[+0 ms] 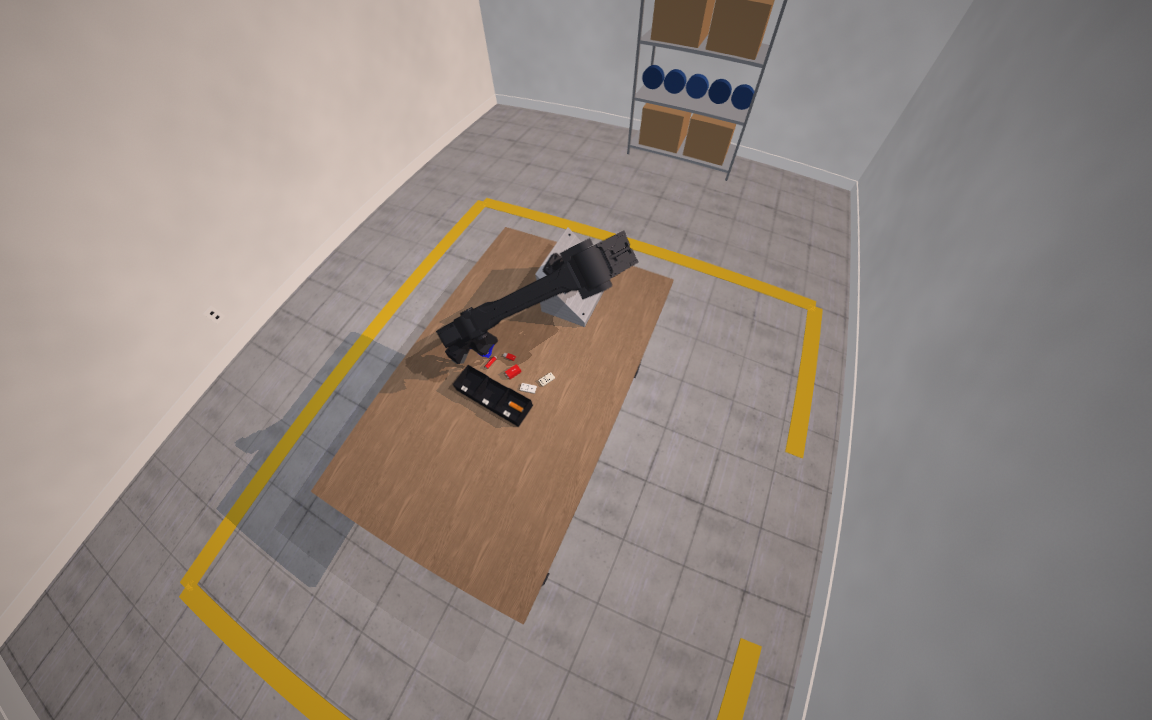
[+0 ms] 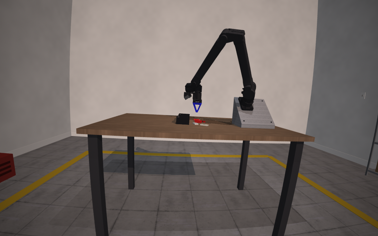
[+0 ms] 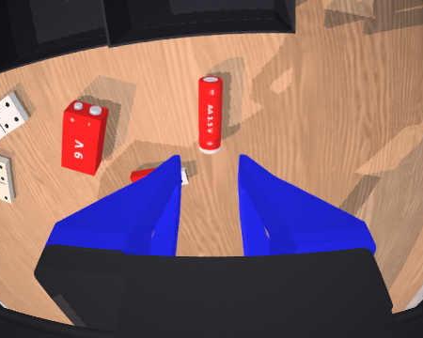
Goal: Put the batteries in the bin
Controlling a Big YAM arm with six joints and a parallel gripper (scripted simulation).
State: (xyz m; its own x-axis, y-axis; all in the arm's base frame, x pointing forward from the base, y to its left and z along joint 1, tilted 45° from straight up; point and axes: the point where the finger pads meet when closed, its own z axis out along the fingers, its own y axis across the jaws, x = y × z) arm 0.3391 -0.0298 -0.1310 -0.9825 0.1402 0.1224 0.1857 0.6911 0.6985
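Note:
My gripper (image 3: pixel 210 166) hangs above the table with its blue fingers partly open and nothing between them; it also shows in the exterior view (image 2: pixel 196 109). A red cylindrical battery (image 3: pixel 211 115) lies flat on the wood just beyond the fingertips. A red nine-volt battery (image 3: pixel 84 137) lies to its left. A small red thing with a white tip (image 3: pixel 150 175) is mostly hidden behind my left finger. The black row of bins (image 1: pixel 491 394) stands beyond the batteries, and one end compartment holds an orange thing (image 1: pixel 517 407). I cannot read the bin labels.
Two white dominoes (image 3: pixel 7 115) (image 3: pixel 0 178) lie at the left in the wrist view, next to the nine-volt battery. The arm's grey base (image 1: pixel 573 284) stands at the table's far end.

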